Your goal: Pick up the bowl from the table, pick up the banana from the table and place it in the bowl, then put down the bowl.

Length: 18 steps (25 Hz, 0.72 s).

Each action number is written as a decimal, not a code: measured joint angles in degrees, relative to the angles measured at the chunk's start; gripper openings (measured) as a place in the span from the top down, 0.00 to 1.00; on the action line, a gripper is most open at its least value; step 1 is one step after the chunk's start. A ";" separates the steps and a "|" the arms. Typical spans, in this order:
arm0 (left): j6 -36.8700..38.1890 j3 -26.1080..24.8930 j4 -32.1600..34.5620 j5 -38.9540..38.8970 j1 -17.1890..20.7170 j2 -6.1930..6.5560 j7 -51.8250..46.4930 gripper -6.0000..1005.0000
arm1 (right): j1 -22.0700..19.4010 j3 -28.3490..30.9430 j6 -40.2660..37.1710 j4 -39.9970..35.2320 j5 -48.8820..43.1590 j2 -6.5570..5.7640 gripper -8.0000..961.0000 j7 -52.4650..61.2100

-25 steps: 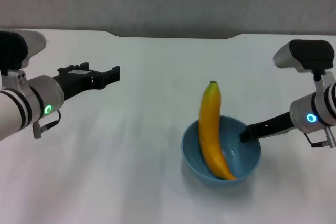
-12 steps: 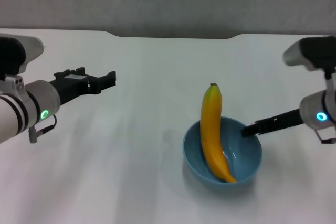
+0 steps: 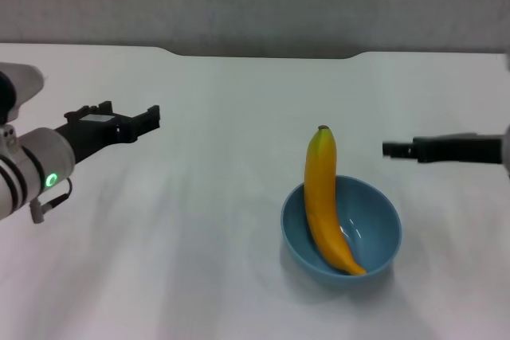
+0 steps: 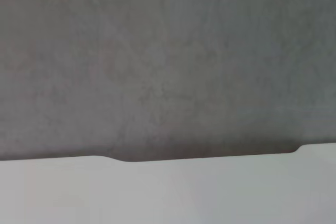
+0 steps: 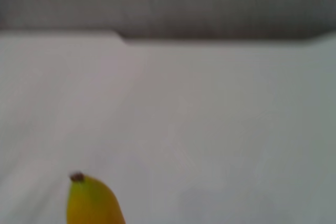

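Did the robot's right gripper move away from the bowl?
Yes. The right gripper let go of the bowl rim and pulled up and rightward.

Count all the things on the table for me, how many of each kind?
banana: 1, lying in the bowl
bowl: 1, on the table
Total: 2 things

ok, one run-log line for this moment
bowl: on table | banana: in bowl, tip over rim | right gripper: clear of bowl | left gripper: off left, empty
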 joint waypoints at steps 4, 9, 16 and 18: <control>-0.41 -0.72 0.29 -6.31 1.08 -0.03 5.68 0.11 | -5.31 -0.06 2.10 -2.68 12.58 0.01 0.30 -11.15; -1.93 -1.15 0.40 -13.91 2.13 0.00 13.21 0.11 | -9.82 0.08 3.68 -2.59 26.79 -0.07 0.30 -26.33; -15.05 -9.03 5.84 -23.37 1.96 0.00 23.37 0.11 | -12.59 0.11 0.25 5.69 51.46 -0.17 0.29 -54.28; -20.60 -11.56 9.46 -28.41 1.45 0.01 29.30 0.11 | -12.56 1.46 -8.67 14.57 65.35 -0.42 0.30 -66.98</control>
